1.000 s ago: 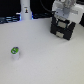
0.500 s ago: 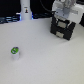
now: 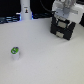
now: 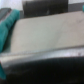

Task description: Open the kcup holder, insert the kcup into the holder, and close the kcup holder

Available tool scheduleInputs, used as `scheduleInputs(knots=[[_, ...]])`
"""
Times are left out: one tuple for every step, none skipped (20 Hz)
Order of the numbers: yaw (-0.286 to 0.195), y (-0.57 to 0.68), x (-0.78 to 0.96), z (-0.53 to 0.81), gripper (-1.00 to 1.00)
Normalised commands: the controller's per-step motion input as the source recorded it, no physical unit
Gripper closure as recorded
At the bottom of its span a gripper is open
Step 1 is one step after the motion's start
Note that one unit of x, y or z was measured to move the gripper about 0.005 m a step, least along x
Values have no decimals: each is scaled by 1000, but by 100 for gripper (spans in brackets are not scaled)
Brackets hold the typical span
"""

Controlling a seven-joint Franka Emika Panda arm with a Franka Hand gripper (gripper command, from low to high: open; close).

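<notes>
The kcup holder point(image 3: 62, 28) is a black boxy unit with one pale patch on its front, at the back on the exterior view's right. My gripper point(image 3: 65, 13) is white and sits right at the holder's top edge, but its fingers are too blurred to tell whether they are open or shut. The kcup point(image 3: 15, 52), a small white pod with a green top, stands upright on the white table point(image 3: 45, 60) at the exterior view's left, far from the gripper. The wrist view is blurred and shows a pale flat surface point(image 4: 47, 32) and a dark edge point(image 4: 50, 62).
A tall white bottle-shaped object point(image 3: 25, 9) stands at the back on the exterior view's left, in front of a dark backdrop. In the wrist view a teal patch point(image 4: 6, 32) lies beside the pale surface.
</notes>
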Motion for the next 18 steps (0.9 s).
scheduleInputs(knots=[[76,-206,514,323,100],[70,-214,517,274,100],[23,-143,369,20,100],[-49,-152,894,291,100],[-49,-169,937,304,100],[-52,-196,963,309,100],[-39,-196,955,288,100],[-42,-195,954,276,100],[-56,-209,901,212,100],[-58,-200,913,221,100],[-55,-201,870,188,100],[-52,-160,894,237,100],[-48,-172,908,220,100],[-48,-165,941,226,100],[-50,-183,979,208,100],[-49,-199,1000,186,100],[-41,-235,1000,199,100],[-39,-225,1000,203,100]])
